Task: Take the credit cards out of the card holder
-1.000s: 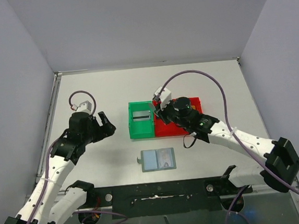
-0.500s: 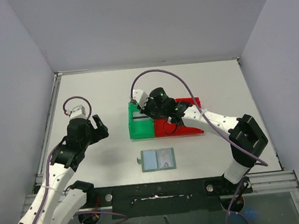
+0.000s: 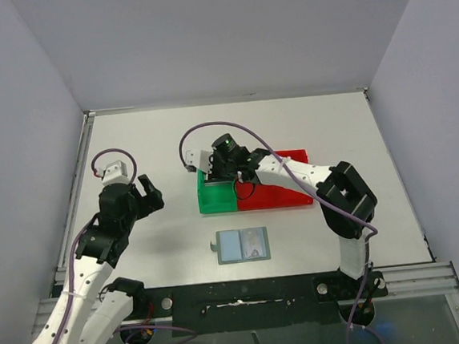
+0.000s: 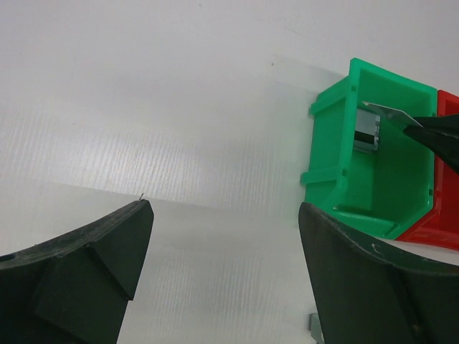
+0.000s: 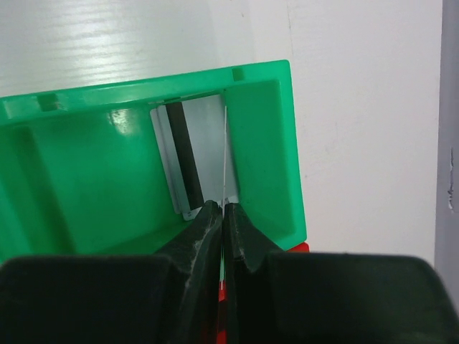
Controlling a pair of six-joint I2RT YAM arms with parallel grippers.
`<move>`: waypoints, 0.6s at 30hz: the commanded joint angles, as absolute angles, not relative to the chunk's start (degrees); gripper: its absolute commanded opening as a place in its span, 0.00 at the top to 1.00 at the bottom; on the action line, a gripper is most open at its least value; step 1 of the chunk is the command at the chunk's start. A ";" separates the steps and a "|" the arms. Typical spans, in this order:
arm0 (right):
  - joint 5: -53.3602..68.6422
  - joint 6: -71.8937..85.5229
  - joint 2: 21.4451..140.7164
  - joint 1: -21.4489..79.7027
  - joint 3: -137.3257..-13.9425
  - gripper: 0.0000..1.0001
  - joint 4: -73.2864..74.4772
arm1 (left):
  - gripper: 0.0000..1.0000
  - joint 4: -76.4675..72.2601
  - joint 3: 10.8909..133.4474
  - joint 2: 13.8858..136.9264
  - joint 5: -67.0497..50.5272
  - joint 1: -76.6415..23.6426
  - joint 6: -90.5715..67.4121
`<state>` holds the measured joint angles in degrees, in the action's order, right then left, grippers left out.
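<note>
Swinging left since the earlier frames, the right arm now reaches across the red bin (image 3: 284, 195) and the right gripper (image 3: 216, 171) hangs over the green bin (image 3: 216, 200), where before it sat above the red one. The left arm has drawn back toward the left side of the table (image 3: 330, 123).

From the right wrist, the right gripper (image 5: 222, 212) is pinched tight on a credit card (image 5: 225, 154), seen edge-on as a thin pale line standing upright inside the green bin (image 5: 267, 122), close to its right wall. A second card (image 5: 183, 159), with a dark stripe, leans against the bin's far wall just left of the held one.

The left wrist view shows the same credit card (image 4: 387, 112) tilted above the green bin (image 4: 331, 147), with the second card (image 4: 366, 133) inside. The left gripper (image 4: 226, 222) is spread wide and grasps nothing, hovering over bare table left of the bins.

The card holder (image 3: 242, 245) lies open and flat on the table, near of the bins, both pale panels facing up; whether cards remain in its pockets cannot be told.
</note>
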<state>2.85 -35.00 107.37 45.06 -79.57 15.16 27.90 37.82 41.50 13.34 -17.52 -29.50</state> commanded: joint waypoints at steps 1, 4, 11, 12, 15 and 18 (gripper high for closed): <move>-0.59 -41.80 109.61 45.53 -84.32 1.00 17.82 | 0.16 24.02 38.19 40.12 14.59 -17.11 -28.65; -1.18 -43.53 111.00 45.58 -84.42 1.00 17.32 | 0.17 24.02 38.23 39.91 14.67 -17.08 -28.57; -4.71 -46.27 114.73 46.52 -86.27 1.00 16.36 | 0.16 24.17 38.14 39.38 15.03 -16.81 -28.65; -5.38 -46.83 115.51 46.80 -86.83 1.00 16.57 | 0.16 24.17 38.14 39.38 15.03 -16.81 -28.65; -7.02 -47.77 116.84 47.13 -87.67 1.00 16.04 | 0.16 24.19 38.14 39.43 14.95 -16.67 -28.65; -8.37 -48.07 117.77 47.06 -88.27 0.97 15.67 | 0.16 24.17 38.14 39.46 14.90 -16.59 -28.65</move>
